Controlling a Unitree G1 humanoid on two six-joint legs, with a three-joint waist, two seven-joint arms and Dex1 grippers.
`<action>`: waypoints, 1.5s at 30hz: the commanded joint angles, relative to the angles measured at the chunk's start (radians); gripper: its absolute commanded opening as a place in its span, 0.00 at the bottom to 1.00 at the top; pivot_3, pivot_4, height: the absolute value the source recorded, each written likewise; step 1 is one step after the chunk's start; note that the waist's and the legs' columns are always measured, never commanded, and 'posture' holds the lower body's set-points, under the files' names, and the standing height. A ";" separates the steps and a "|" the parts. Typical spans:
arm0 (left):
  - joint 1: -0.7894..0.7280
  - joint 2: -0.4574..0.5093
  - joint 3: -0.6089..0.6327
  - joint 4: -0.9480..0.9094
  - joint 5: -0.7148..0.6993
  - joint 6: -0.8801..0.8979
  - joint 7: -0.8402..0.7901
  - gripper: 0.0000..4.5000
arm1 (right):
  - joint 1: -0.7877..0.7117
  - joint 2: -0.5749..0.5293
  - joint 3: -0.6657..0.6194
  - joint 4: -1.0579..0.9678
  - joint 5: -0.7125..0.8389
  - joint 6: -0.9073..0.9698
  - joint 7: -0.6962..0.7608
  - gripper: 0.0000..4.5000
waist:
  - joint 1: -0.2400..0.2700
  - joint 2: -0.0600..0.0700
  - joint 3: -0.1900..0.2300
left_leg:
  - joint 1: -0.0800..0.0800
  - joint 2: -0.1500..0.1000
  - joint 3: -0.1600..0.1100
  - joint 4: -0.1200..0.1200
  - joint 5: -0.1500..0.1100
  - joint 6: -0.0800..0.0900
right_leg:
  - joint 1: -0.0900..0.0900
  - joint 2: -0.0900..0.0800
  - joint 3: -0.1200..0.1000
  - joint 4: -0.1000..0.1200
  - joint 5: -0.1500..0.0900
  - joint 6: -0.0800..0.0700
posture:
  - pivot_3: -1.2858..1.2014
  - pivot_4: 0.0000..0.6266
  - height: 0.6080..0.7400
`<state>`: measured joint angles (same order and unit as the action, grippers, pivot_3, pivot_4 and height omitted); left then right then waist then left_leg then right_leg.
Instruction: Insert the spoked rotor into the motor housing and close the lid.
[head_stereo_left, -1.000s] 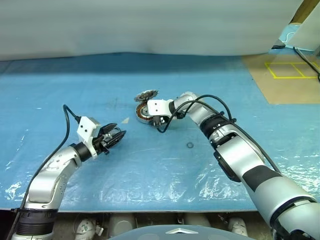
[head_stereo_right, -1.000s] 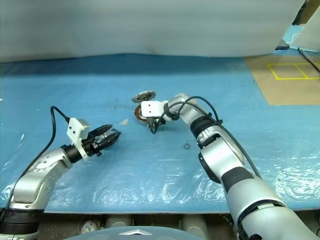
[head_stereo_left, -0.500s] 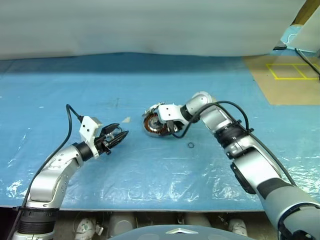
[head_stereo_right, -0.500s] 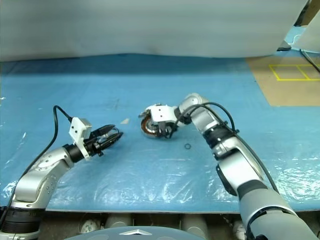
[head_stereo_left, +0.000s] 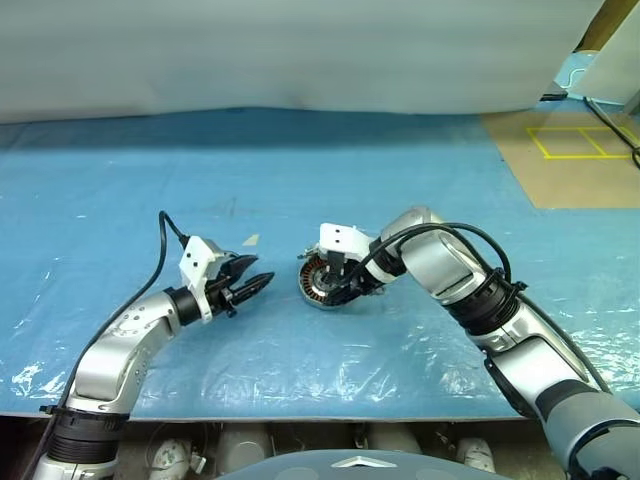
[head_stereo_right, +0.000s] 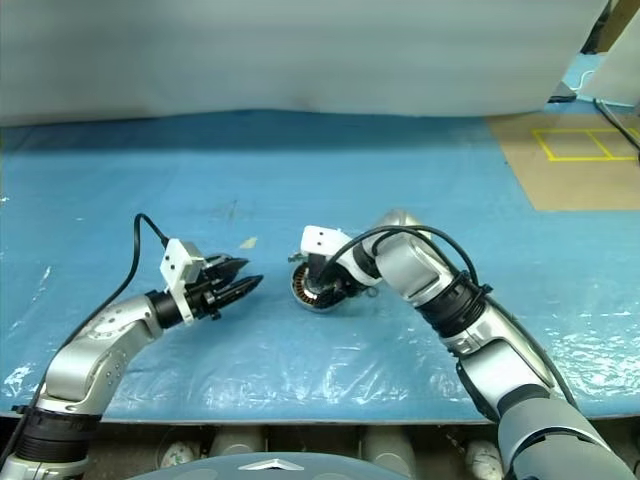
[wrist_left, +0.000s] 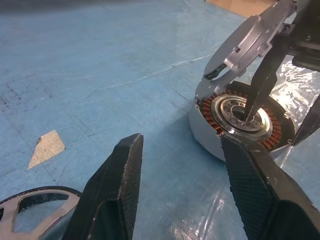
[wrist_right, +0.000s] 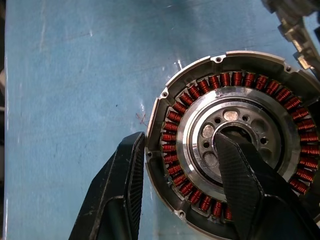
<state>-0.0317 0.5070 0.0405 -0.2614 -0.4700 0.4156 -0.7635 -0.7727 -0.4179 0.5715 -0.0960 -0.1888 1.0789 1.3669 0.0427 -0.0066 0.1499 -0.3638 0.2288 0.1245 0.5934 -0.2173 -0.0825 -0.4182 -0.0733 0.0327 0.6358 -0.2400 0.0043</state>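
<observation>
The motor housing (head_stereo_left: 320, 283) sits mid-table, its ring of copper windings (wrist_right: 172, 135) facing up. My right gripper (wrist_right: 180, 140) is shut on it, one finger in the central hub and the other outside the rim. A jagged silver piece, the lid (wrist_right: 292, 22), shows at the housing's far rim. My left gripper (head_stereo_left: 258, 275) is open with nothing between its fingers, and points at the housing (wrist_left: 240, 120) from a short way off. The spoked rotor (wrist_left: 30, 215) lies low beside that gripper's finger, partly cut off by the frame's edge.
Blue plastic sheeting (head_stereo_left: 150, 180) covers the table. A small pale scrap (head_stereo_left: 250, 240) lies behind the left gripper. A brown board with yellow tape (head_stereo_left: 570, 160) sits at the far right, and a pale curtain closes off the back.
My right gripper has drawn the housing nearer to me and slightly to the right, turning its wrist. The left gripper has drifted slightly toward the housing.
</observation>
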 joint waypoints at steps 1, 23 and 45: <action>-0.019 0.013 0.017 -0.008 -0.016 -0.001 -0.017 0.57 | 0.043 0.021 0.079 0.009 0.045 0.083 -0.065 0.49 | -0.004 0.000 0.000 | 0.002 0.000 0.000 -0.001 0.000 -0.001 | 0.001 0.000 0.000 0.000 0.000 0.000 | 0.52 0.24 1.00; -0.097 0.000 0.000 0.067 0.004 -0.028 -0.045 0.57 | -0.027 -0.115 -0.155 -0.091 0.409 0.169 -0.100 0.81 | 0.013 0.001 0.001 | 0.012 -0.002 0.001 -0.020 0.004 -0.006 | 0.011 0.000 -0.001 -0.016 -0.001 -0.002 | 0.52 0.24 1.00; -0.141 0.033 -0.039 0.033 -0.013 0.003 -0.141 0.57 | 0.661 -0.002 -0.871 -0.386 0.680 -0.232 -0.599 0.81 | 0.025 0.002 0.001 | 0.014 -0.003 0.001 -0.026 0.004 -0.006 | 0.011 0.000 0.000 -0.021 -0.001 -0.001 | 0.52 0.24 1.00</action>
<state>-0.1652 0.5246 -0.0007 -0.1802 -0.4653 0.4139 -0.8890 -0.1289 -0.4364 -0.2742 -0.4179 0.4636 0.8767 0.8160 0.0673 -0.0046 0.1509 -0.3502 0.2260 0.1256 0.5672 -0.2135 -0.0880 -0.4067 -0.0732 0.0320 0.6147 -0.2411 0.0036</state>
